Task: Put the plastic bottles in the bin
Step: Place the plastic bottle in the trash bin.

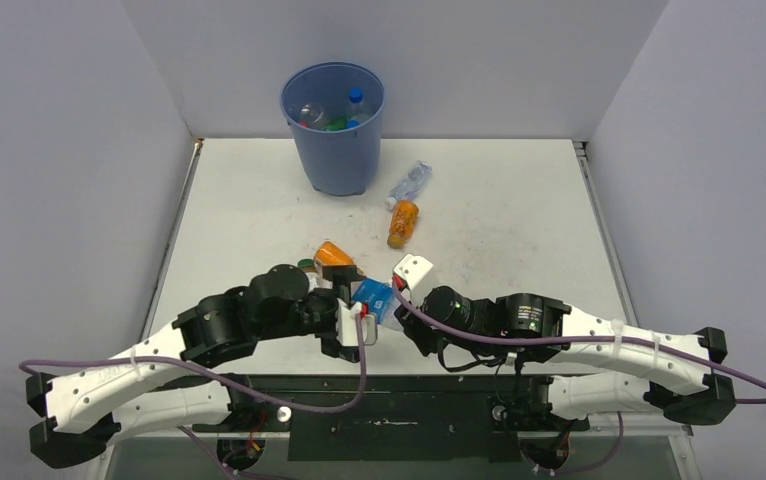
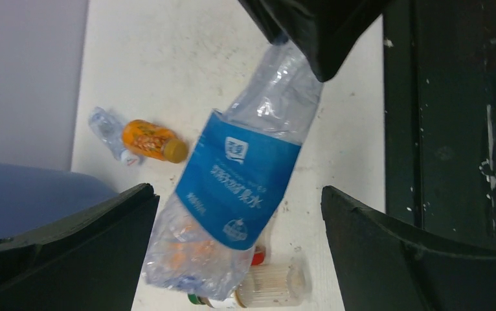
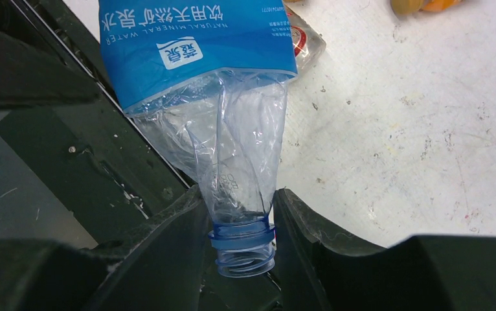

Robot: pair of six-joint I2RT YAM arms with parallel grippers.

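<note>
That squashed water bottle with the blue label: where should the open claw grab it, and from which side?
Probably the labelled middle of the water bottle, coming from its base end. The right claw already pinches the neck, so that end is taken. The crumpled body lies between the wide-open fingers of the left claw, which flank the label and should flatten it easily.

- A crumpled blue-label bottle (image 2: 239,175) hangs tilted, its neck in the right gripper (image 2: 297,39).
- The left gripper (image 2: 237,194) stands wide apart around it.
- An orange bottle (image 2: 149,140) lies on the table (image 2: 168,52).
</note>
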